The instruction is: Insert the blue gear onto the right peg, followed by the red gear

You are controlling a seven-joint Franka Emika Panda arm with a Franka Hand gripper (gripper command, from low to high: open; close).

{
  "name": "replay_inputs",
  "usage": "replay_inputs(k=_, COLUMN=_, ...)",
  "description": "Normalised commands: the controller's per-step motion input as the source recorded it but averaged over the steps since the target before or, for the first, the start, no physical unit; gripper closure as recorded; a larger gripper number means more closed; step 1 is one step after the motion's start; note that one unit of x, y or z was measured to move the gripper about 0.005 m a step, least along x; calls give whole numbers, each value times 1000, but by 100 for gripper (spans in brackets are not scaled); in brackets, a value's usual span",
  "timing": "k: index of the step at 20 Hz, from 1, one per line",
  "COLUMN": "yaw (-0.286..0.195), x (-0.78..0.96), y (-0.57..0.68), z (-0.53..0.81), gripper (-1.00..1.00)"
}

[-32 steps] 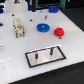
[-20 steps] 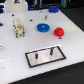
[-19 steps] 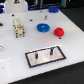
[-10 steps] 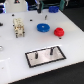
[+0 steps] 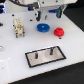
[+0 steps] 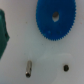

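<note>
Lying flat on the white tabletop (image 5: pixel 15 60), the blue gear (image 5: pixel 43 27) sits in the upper middle of the exterior view, with the red gear (image 5: pixel 59 32) just beside it toward the exterior view's right, the two apart. Neither is on a peg yet. The grey plate (image 5: pixel 46 57) with its black border lies lower in the frame, well apart from both gears, and its two dark pins stand bare; the right peg (image 5: pixel 51 50) is the one nearer the exterior view's right. The end effector (image 5: pixel 49 13) hangs above the gears at the top edge, holding nothing, and its jaws stand apart. In the wrist view the blue gear (image 6: pixel 57 21) fills the upper area, hub hole visible.

Judging from this, the step in hand is reaching for the blue gear. It would go best to centre over the hub, descend straight, and grip squarely so the disc stays level for the peg.
</note>
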Motion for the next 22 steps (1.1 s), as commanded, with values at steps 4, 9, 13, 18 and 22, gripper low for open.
replay_inputs(k=4, yaw=0, x=-209, y=30, z=-506, gripper=-100)
replay_inputs(k=9, yaw=0, x=-242, y=-65, z=-500, gripper=-100)
replay_inputs(k=13, yaw=0, x=-323, y=-149, z=-392, gripper=100)
replay_inputs(k=18, yaw=0, x=-222, y=-29, z=-150, gripper=100)
replay_inputs(k=22, yaw=0, x=-203, y=-134, z=-7, gripper=100)
